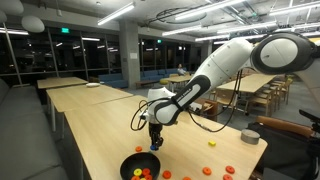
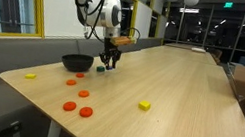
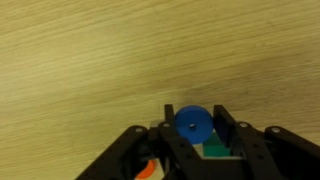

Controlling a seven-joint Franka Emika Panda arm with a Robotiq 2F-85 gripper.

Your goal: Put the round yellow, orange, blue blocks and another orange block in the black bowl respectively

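Your gripper (image 1: 154,142) pinches the round blue block (image 3: 192,122) between closed fingers, just beside the black bowl (image 1: 126,164), seemingly positioned for dropping it in.

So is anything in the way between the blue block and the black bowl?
Yes, a green block. The gripper is shut on the blue block, and the black bowl sits close beside it, with the green block on the table between.

round blue block (image 3: 192,123) clamped, near the upright shallow black bowl (image 1: 138,166).
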